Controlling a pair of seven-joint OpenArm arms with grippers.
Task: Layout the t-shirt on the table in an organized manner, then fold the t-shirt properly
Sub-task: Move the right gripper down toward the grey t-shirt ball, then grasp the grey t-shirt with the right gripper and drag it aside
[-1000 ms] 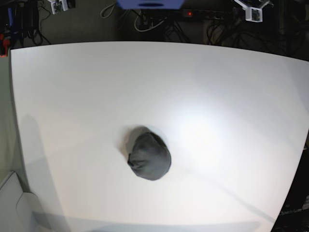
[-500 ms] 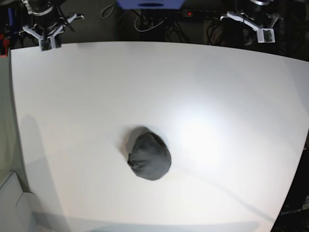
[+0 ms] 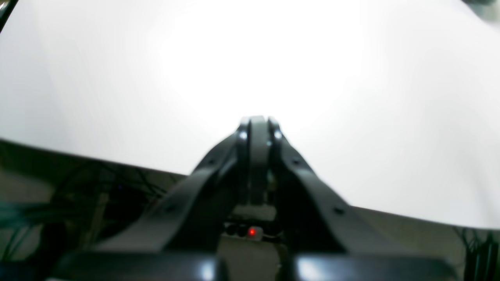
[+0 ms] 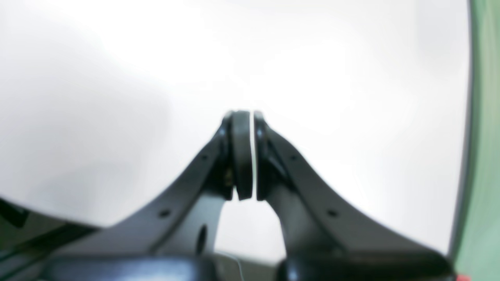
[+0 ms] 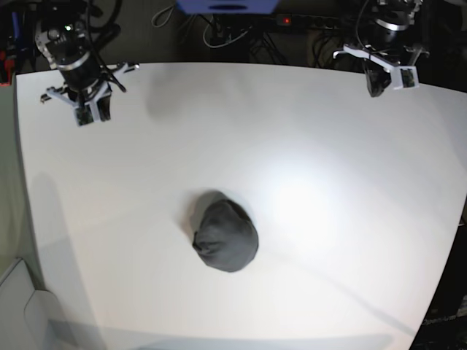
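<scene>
item: t-shirt (image 5: pixel 225 237), balled mid table (image 5: pixel 328 160); soft, light, limp; pinch an outer fold. left gripper (image 5: pixel 377 82), right gripper (image 5: pixel 93 113): jaws pressed together, empty.

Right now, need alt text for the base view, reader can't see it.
A dark grey t-shirt lies bunched in a ball near the middle of a large white table. Two robot arms hang over the far edge, the right gripper at the far-left corner and the left gripper at the far right, both well away from the shirt.
</scene>
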